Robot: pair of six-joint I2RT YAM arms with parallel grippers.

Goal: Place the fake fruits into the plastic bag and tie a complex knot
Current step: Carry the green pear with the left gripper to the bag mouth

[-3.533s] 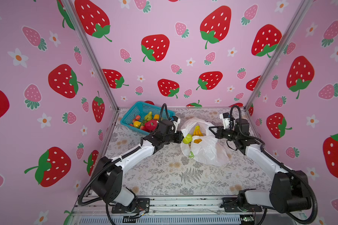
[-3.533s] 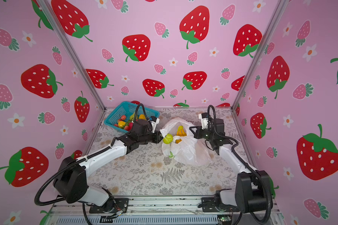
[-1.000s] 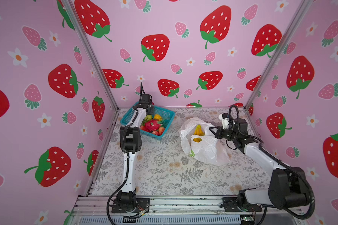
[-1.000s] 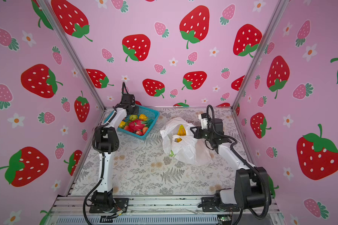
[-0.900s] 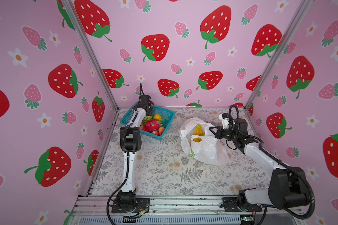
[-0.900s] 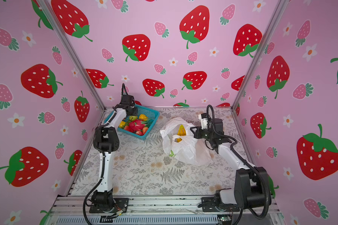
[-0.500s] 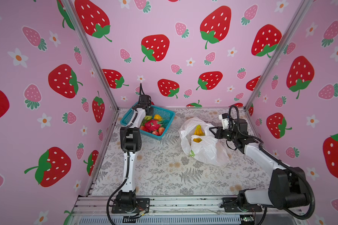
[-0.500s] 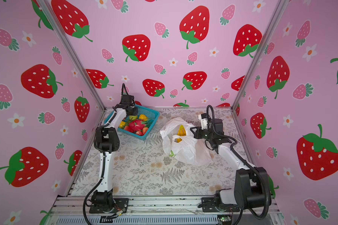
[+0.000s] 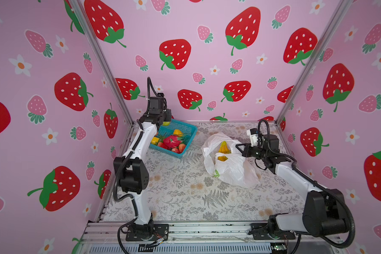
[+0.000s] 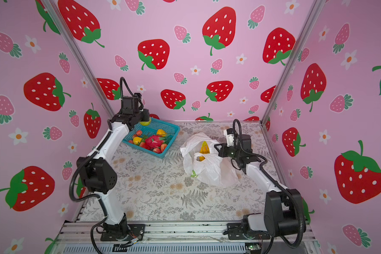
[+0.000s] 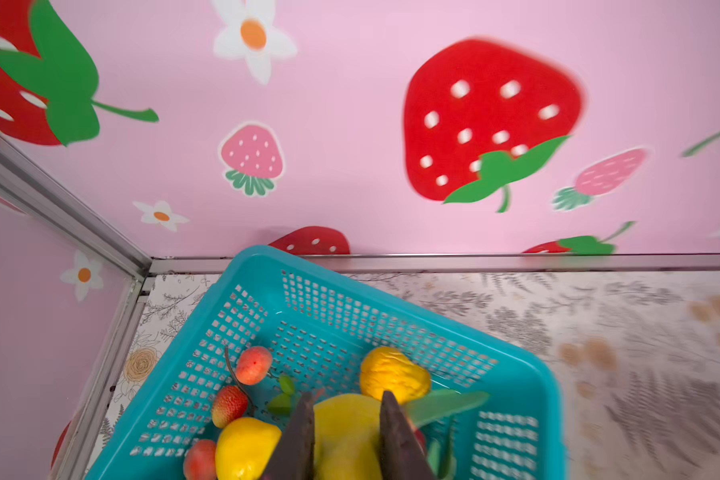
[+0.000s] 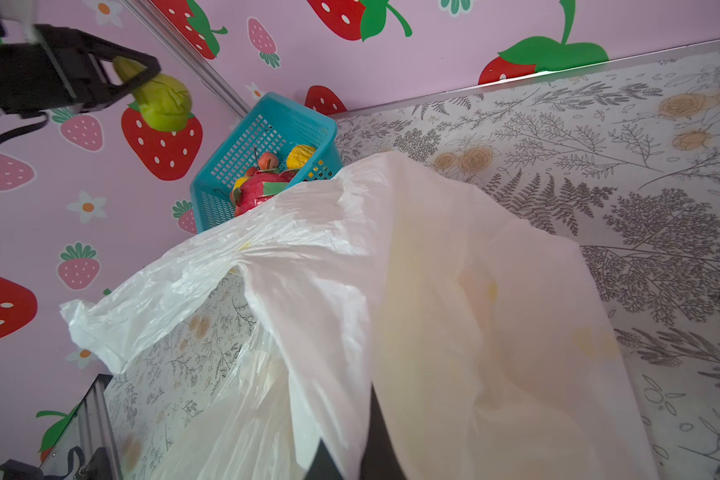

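Above the teal basket (image 9: 186,132), at ten o'clock from the plastic bag (image 9: 233,167), our left gripper (image 11: 346,432) pinches a light, slick yellow-green fruit (image 12: 163,104) across its narrower end, while our right gripper (image 12: 346,457) pinches the flimsy bag's rim.

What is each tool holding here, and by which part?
Left tool: a yellow-green fruit, gripped across its narrower end, above the basket. Right tool: shut on the bag, at its mouth edge.

No readable text, label, brand, number or sign anywhere: only strawberry and flower prints on walls, leaf patterns on table.
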